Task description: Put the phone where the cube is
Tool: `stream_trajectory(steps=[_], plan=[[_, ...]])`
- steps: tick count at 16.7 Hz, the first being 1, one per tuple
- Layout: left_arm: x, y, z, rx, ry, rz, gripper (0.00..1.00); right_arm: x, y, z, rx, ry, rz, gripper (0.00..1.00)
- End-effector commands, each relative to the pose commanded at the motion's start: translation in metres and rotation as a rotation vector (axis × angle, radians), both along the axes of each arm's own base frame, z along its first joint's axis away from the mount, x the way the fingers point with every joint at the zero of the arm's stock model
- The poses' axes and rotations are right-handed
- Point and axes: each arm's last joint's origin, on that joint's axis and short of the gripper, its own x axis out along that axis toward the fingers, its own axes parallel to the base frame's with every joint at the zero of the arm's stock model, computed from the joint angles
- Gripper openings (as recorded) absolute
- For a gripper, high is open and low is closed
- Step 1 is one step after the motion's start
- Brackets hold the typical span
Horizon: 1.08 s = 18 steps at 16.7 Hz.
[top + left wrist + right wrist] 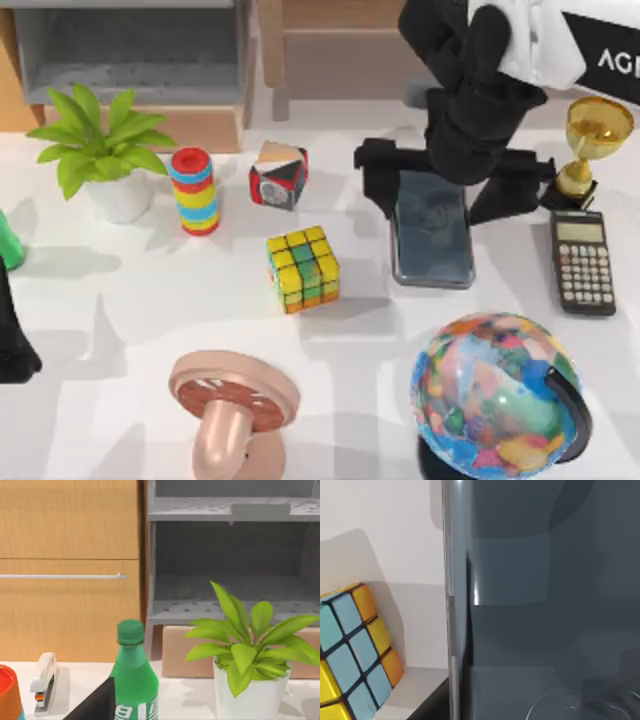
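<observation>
The phone (432, 243) is seen held up off the worktop (120, 300), screen up, right of centre in the top view, with its long axis running from the far edge toward the near edge. The right gripper (440, 175) is holding the phone's far end, its jaws closed across the phone's short axis, one dark finger (378, 178) at the left long edge and the other at the right; the phone is held between them, and contact with the phone's rim can be made out. The coming move is judged to turn on this alignment: the jaws straddle the narrow width, so the grip is already taken across the short axis near the far end. The Rubik's cube (303, 268) sits just to the left of the phone, apart from it, so a short carry leftward would be called for, though the cube itself occupies the target spot. The right arm is plainly the nearer one; the left arm (15, 340) is parked at the worktop's left edge. In the right wrist view the phone's glossy screen (545, 605) and thin grey rim are shown close up with the cube beside them, a closeness not conveyed from above. The left wrist view takes in a green bottle (132, 680) and a potted plant (250, 650).
</observation>
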Motion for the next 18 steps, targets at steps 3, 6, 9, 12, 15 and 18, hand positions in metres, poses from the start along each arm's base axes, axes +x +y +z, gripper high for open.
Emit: stream_trajectory(steps=[3,6,9,12,15,18], plan=[[0.0,0.0,0.0,0.0,0.0,0.0,1.0,0.001,0.0,-0.021,-0.047,0.023,-0.003,0.0],[0.0,0.0,0.0,0.0,0.0,0.0,1.0,-0.002,-0.002,-0.052,-0.104,0.082,-0.001,0.0],[0.0,0.0,0.0,0.0,0.0,0.0,1.0,-0.004,-0.003,-0.065,-0.125,0.112,0.001,0.0],[0.0,0.0,0.0,0.0,0.0,0.0,1.0,-0.004,-0.003,-0.065,-0.125,0.112,0.001,0.0],[0.0,0.0,0.0,0.0,0.0,0.0,1.0,-0.004,-0.003,-0.065,-0.125,0.112,0.001,0.15],[0.0,0.0,0.0,0.0,0.0,0.0,1.0,-0.004,-0.003,-0.065,-0.125,0.112,0.001,0.38]])
